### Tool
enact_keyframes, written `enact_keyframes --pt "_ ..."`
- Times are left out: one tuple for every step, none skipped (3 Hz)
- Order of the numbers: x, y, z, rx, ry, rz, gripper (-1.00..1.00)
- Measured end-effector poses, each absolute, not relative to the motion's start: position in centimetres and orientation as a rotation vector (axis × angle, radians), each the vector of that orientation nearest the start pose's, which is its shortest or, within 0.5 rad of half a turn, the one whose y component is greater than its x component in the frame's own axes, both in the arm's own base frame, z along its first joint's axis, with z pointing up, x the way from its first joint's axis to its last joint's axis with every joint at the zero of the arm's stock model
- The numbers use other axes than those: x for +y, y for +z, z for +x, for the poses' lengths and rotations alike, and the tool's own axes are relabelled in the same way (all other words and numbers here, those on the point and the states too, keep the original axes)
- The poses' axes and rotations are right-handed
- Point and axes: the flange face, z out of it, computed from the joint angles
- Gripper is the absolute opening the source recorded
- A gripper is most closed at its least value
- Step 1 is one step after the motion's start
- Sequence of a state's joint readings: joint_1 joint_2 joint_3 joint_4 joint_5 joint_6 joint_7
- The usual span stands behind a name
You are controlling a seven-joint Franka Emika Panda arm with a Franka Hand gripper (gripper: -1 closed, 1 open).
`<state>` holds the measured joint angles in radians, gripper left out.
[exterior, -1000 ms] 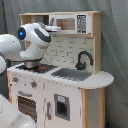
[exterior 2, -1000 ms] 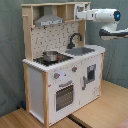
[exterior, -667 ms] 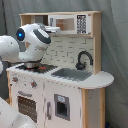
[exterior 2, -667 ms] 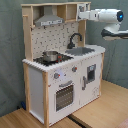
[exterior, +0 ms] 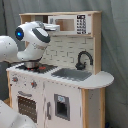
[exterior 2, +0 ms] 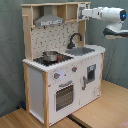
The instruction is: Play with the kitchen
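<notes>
— Where's the tall white-panel and light-wood toy kitchen (exterior 2: 60, 70)?

— Standing on a wooden floor (exterior 2: 107, 107) against a grey curtain (exterior 2: 10, 55). The white robot arm's jaws (exterior 2: 80, 13) are up at its top shelf, by the small microwave (exterior: 69, 23).

— Open or closed?

— Cannot tell (the arm's body hides them in the first exterior view).

— What lies below the jaws?

— The black faucet (exterior 2: 75, 39) and grey sink (exterior 2: 81, 50) on the counter (exterior: 102, 79); the steel pot (exterior 2: 50, 55) sits farther along. No readable writing anywhere.

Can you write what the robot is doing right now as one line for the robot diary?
arm: raised at the kitchen's top shelf | gripper: by the microwave, fingers unclear | pot: on stovetop, untouched | sink: nothing visible inside
</notes>
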<state>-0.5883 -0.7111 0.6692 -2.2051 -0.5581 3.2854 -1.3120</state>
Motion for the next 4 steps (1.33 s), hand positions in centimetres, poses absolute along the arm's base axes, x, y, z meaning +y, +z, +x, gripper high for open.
enact_keyframes --pt "20.0 74.4 38.1 1.405 0.714 0.632 1.0" --pt "22.0 78.8 34.0 1.292 0.731 0.569 1.0" --pt "25.2 80.7 30.4 1.218 0.741 0.525 1.0" --pt "27.7 81.5 27.9 1.149 0.741 0.512 1.0"
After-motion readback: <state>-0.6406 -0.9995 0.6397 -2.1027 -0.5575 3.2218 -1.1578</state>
